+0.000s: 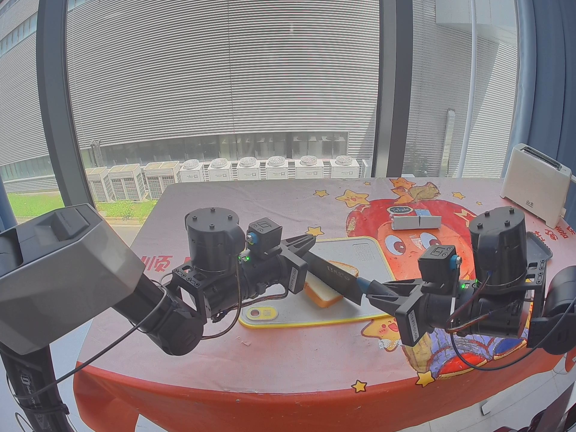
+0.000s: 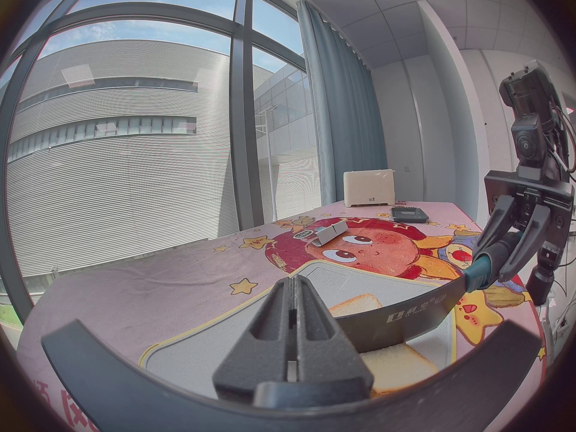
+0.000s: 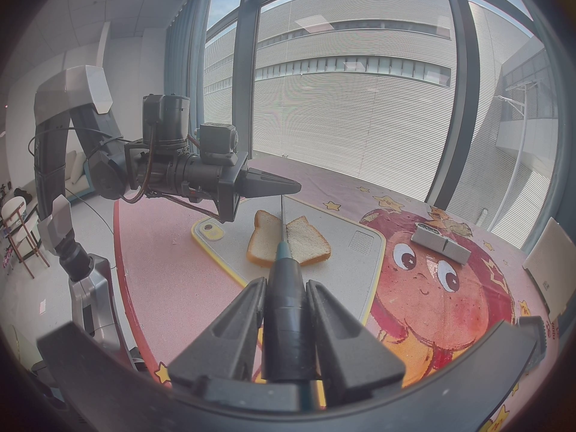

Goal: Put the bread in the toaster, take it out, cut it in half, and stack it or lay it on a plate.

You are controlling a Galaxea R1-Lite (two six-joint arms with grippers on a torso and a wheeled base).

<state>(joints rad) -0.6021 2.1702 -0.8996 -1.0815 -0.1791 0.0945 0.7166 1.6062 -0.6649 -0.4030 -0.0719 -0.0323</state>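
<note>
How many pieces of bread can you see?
1. The bread lies on the cutting board, under the knife that the right gripper holds. The toaster hides its inside, so another could be there.

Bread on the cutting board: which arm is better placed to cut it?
Right. The right pincer grips the knife by its handle, blade across the middle of the bread. The left pincer is shut and empty, near the blade's tip.

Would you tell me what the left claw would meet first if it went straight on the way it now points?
Most likely the knife, which the right claw holds over the bread: its blade lies just below the left claw. Depth is unclear; it might pass above.
</note>
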